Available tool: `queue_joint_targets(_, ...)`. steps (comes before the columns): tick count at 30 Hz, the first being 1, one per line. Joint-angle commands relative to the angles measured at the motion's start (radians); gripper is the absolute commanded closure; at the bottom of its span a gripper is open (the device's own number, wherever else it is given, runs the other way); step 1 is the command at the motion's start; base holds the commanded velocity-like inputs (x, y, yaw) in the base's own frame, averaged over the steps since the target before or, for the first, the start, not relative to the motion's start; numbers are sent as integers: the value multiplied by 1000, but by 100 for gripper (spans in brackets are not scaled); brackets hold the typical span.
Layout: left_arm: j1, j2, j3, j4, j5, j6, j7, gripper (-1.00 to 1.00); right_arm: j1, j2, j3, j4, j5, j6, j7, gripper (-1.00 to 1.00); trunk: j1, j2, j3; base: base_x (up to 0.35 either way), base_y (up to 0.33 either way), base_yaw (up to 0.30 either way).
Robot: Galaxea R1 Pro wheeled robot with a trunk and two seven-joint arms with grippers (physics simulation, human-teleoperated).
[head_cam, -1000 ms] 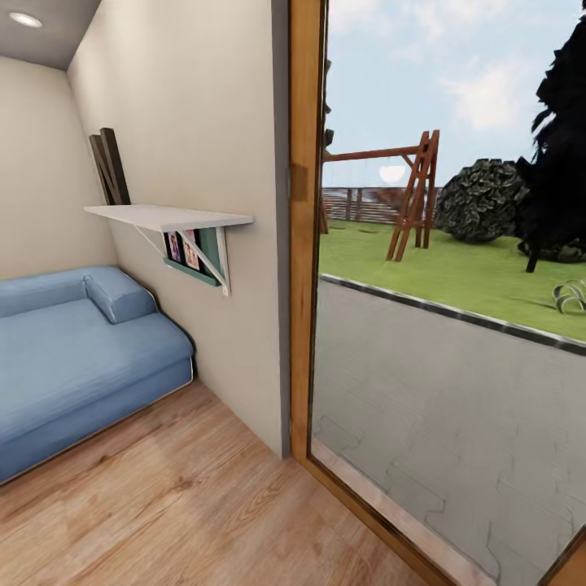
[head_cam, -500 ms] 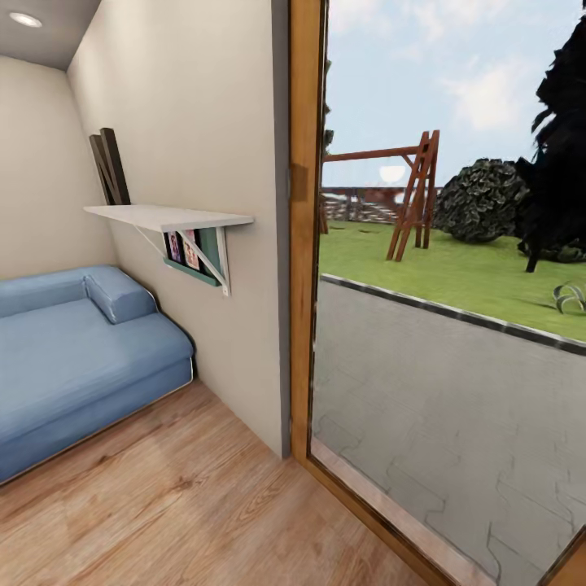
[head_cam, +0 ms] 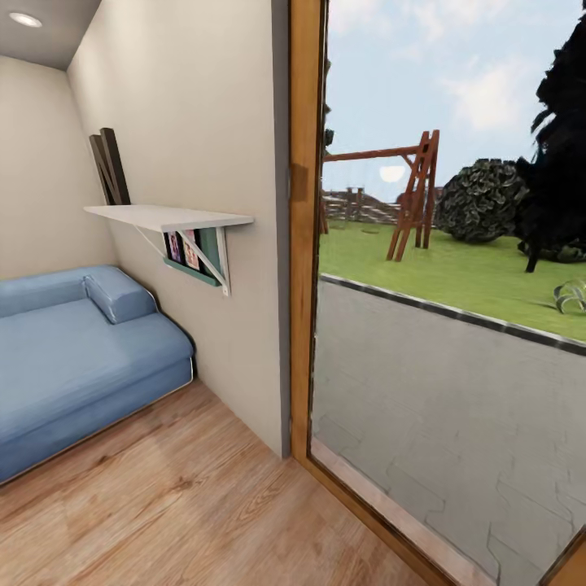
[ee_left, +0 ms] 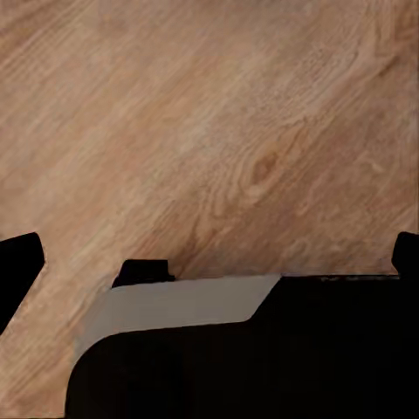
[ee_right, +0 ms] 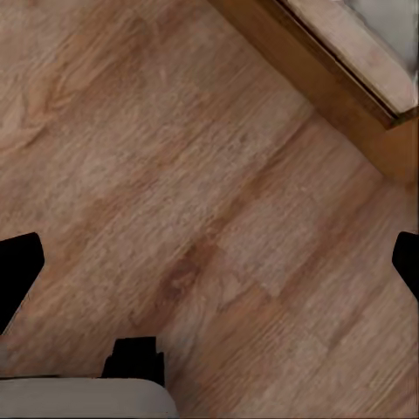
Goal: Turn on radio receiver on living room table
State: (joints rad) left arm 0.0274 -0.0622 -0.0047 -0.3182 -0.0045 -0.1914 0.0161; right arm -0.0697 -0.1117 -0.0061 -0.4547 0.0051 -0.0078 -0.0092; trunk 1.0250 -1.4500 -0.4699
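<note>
Blue sofa [head_cam: 77, 350] at left on light wood plank floor [head_cam: 203, 505], against beige wall. White bracket shelf [head_cam: 167, 216] above sofa's right end, dark boards leaning on it. Right of sofa: wood-framed glass door [head_cam: 303, 244], then paving, lawn, wooden swing frame [head_cam: 411, 195] beyond. Left gripper [ee_left: 209, 257] and right gripper [ee_right: 209, 262] over bare floor, fingertips spread wide, holding nothing.

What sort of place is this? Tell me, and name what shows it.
Probably a home's living room: a blue sofa on a wood plank floor, a white wall shelf, and a glass door onto a garden with a swing set.
</note>
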Motion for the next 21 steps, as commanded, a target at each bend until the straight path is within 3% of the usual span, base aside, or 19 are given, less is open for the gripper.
queue_joint_targets(1,0,5,0,-44,0,15,13,-100,0,-5,0,-35,2,2,-1,-100,0,0,0,0,0,0)
queue_joint_targets(2,0,10,1,-133,0,85,53,-100,-1,-20,0,-88,5,5,-2,-100,0,0,0,0,0,0)
queue_joint_targets(5,-1,13,2,-284,2,252,110,-100,-4,-49,-1,-120,7,5,-2,-100,0,0,0,0,0,0)
queue_joint_targets(7,-1,12,2,-347,6,311,117,-100,-6,-60,-2,-125,5,2,-2,-100,0,0,0,0,0,0)
queue_joint_targets(11,-1,2,0,-372,9,325,119,-100,-7,-65,-1,-127,7,-2,-1,-100,0,0,0,0,0,0)
queue_joint_targets(21,-1,9,2,-373,8,295,101,-100,-7,-65,1,-127,9,-3,7,-100,0,0,0,0,0,0)
